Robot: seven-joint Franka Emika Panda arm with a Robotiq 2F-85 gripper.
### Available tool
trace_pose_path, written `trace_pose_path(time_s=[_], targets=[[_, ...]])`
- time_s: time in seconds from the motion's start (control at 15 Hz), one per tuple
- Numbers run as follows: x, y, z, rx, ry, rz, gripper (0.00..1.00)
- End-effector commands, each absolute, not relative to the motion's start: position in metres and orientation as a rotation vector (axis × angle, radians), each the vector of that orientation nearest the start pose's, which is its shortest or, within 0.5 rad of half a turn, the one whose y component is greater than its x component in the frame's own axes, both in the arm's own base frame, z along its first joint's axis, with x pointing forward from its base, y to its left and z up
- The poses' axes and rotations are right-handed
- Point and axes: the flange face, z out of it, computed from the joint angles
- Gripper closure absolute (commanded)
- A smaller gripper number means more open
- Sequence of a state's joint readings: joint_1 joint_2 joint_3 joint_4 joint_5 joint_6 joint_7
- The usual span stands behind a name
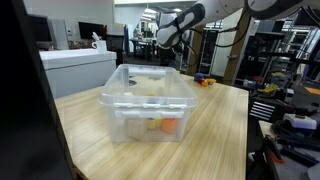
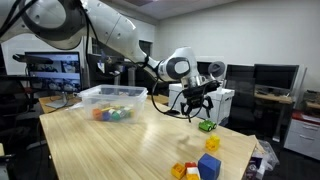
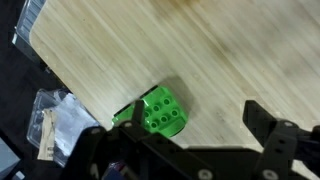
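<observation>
A green studded block (image 3: 163,112) lies on the wooden table (image 3: 220,50) close to its corner. My gripper (image 3: 197,116) hangs over it, open. The block sits just inside the left finger (image 3: 138,116) and well apart from the right one, and nothing is held. In an exterior view the gripper (image 2: 190,100) hovers above the table's far end with the green block (image 2: 207,126) below it and slightly to one side.
A clear plastic bin (image 1: 148,100) (image 2: 110,100) holding several coloured blocks stands on the table. A yellow block (image 2: 212,143), a blue block (image 2: 208,165) and small orange pieces (image 2: 185,170) lie near the table's end. Plastic bags (image 3: 50,120) lie beyond the edge.
</observation>
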State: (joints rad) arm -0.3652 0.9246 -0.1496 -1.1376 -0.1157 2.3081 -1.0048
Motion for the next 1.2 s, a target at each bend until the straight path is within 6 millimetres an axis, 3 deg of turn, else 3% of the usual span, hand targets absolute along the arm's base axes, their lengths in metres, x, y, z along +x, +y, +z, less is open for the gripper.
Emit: trace_pose_path(time_s=[0.0,0.33,0.73,0.87,1.0,1.07,1.13], targets=[[0.717,-0.358,0.275,-3.374,-0.868,-0.075,0.0],[0.722,-0.371,0.268,-3.459,-0.62,-0.025,0.0],[0.734,-0.357,0.248,-3.44,-0.44,0.039,0.0],[0.74,-0.351,0.251,-3.431,-0.456,0.018,0.0],[0.746,-0.344,0.263,-3.4,-0.606,-0.042,0.0],[0.743,-0.347,0.251,-3.422,-0.517,-0.02,0.0],[0.745,-0.344,0.254,-3.418,-0.546,-0.034,0.0]])
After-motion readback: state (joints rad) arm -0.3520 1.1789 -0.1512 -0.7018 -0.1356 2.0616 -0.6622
